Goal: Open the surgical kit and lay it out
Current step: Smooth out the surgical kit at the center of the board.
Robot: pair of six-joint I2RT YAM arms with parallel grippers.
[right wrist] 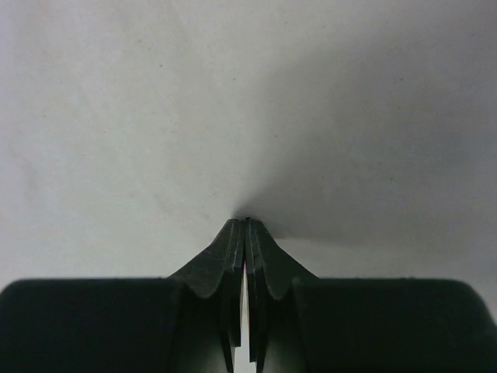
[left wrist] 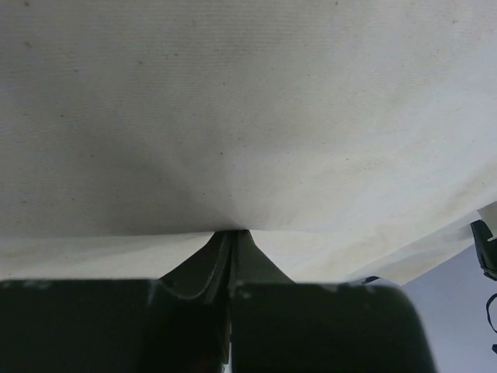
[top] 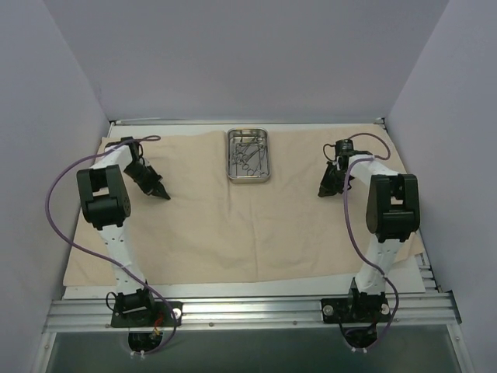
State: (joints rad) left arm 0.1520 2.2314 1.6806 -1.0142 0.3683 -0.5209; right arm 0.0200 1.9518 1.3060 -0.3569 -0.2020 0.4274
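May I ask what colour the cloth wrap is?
The cloth wrap is plain beige, seen best in the top external view.

**A:** What lies ahead of the left hand (left wrist: 231, 237)?
**B:** Beige cloth wrap (left wrist: 248, 116). It fills nearly everything beyond the fingertips.
**A:** And the fingers (left wrist: 194, 276)?
**B:** Dark and pressed together with no gap, their tips nipping the cloth. Soft creases and shadow fan out from that point, and a fold line runs sideways level with the tips.
**A:** Anything off to the hand's right?
**B:** The cloth's edge slants there. Past it is a blue-grey wall (left wrist: 458, 311) and a small black part (left wrist: 484, 247), too cut off to identify.
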